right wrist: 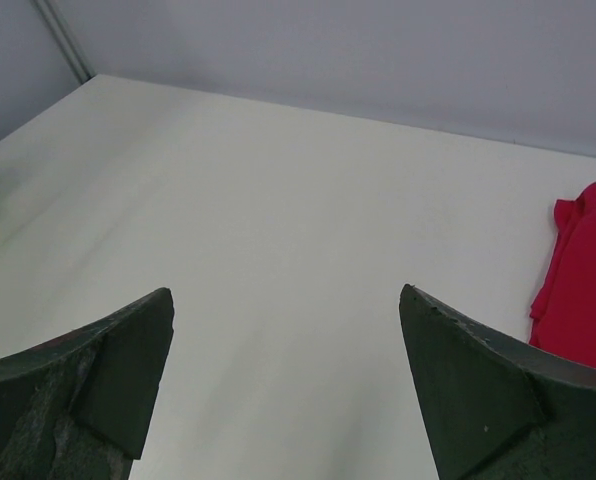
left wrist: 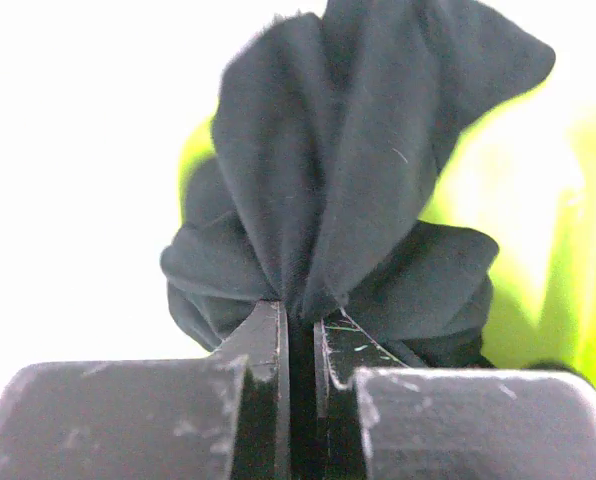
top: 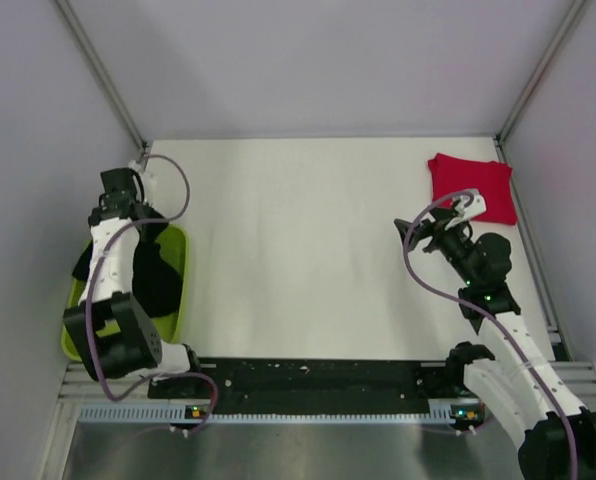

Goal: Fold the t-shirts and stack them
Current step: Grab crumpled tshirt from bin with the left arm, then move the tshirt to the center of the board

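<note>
The black t-shirt is bunched up. My left gripper is shut on a fold of it and holds it over the lime-green tray. From above, the left gripper is at the table's left edge, and the black t-shirt hangs down into the tray. The red t-shirt lies as a small folded square at the far right; its edge also shows in the right wrist view. My right gripper is open and empty, just left of and nearer than the red t-shirt. Its jaws stand wide apart above the bare white table.
The white table spreads between the two arms. Grey walls close in the left, far and right sides. A black rail with the arm bases runs along the near edge.
</note>
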`<action>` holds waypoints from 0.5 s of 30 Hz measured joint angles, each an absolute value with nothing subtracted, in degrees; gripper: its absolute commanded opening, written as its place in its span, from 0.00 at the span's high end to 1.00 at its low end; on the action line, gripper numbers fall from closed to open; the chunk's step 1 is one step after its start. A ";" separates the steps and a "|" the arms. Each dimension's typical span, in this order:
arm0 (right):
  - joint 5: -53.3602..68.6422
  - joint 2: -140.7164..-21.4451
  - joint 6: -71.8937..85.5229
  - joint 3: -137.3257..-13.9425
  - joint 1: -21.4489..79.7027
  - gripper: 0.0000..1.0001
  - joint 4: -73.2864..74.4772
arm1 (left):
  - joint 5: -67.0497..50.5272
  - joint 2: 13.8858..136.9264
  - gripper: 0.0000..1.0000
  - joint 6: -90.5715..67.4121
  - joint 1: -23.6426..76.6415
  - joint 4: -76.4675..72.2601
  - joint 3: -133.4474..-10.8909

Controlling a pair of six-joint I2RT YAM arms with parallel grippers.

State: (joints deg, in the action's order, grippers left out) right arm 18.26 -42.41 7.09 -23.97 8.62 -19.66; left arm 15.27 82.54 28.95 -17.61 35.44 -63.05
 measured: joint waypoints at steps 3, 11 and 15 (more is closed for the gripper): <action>18.76 -42.46 7.16 -25.85 8.78 0.08 -19.22 | 13.45 76.18 1.00 28.75 -12.27 39.24 -72.84; 19.27 -45.71 9.69 -34.37 8.91 0.07 -12.71 | 0.84 75.61 0.87 27.57 18.48 42.28 -101.78; 15.92 -50.22 10.90 -42.37 8.88 0.06 -3.31 | -6.44 84.01 0.23 28.84 28.25 44.49 -104.18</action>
State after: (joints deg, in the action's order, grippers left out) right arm 15.92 -50.22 10.90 -42.37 8.88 -3.31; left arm -6.44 84.01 28.84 28.25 44.49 -104.18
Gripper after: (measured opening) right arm 0.933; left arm 0.370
